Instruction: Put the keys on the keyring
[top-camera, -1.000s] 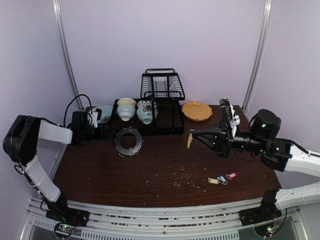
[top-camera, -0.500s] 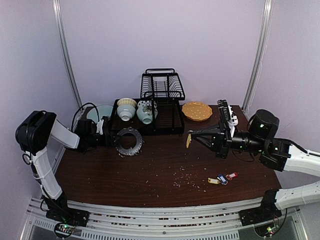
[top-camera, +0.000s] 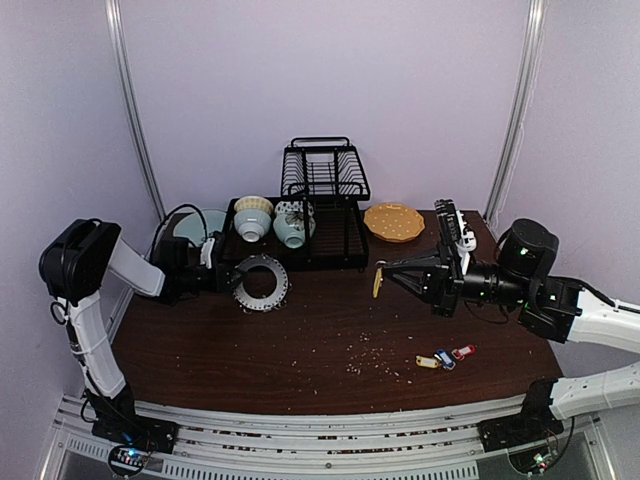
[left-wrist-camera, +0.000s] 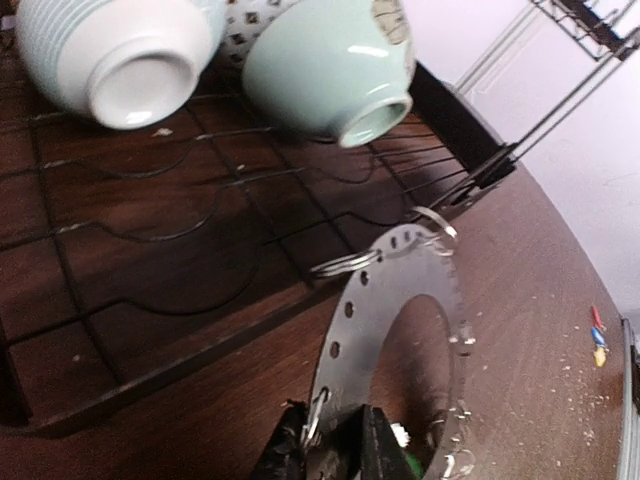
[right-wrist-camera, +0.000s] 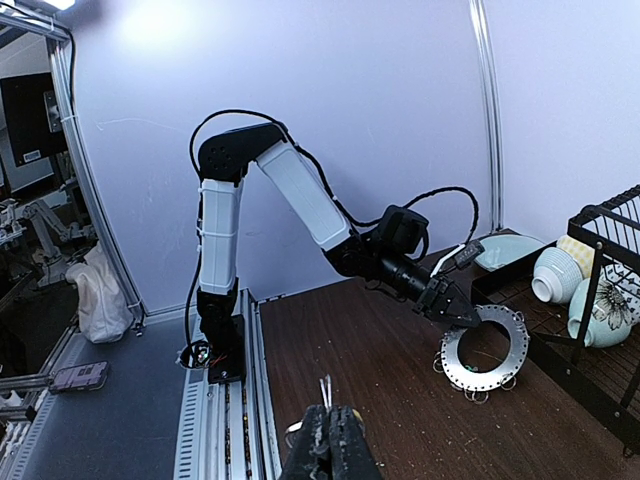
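Observation:
The keyring (top-camera: 281, 291) is a flat grey disc with a wide hole and small split rings, in front of the black drying tray. My left gripper (top-camera: 233, 279) is shut on its left edge. In the left wrist view the fingertips (left-wrist-camera: 380, 440) pinch the keyring's (left-wrist-camera: 390, 290) near rim. My right gripper (top-camera: 387, 273) hovers at mid-table, shut on a yellow-tagged key (top-camera: 378, 282). That key's tag hangs down from the shut right gripper (right-wrist-camera: 331, 428). Three more keys (top-camera: 444, 358), tagged yellow, blue and red, lie on the table at the right front.
A black drying tray (top-camera: 345, 250) holds four bowls (top-camera: 253, 216), with a wire rack (top-camera: 322, 170) behind. An orange scalloped plate (top-camera: 393, 221) sits at the back right and a pale plate (top-camera: 195, 222) at the back left. Crumbs (top-camera: 370, 350) dot the table.
My left gripper reached right to the keyring and shut on its left edge, and the ring shifted slightly right. The right arm and its key stayed still.

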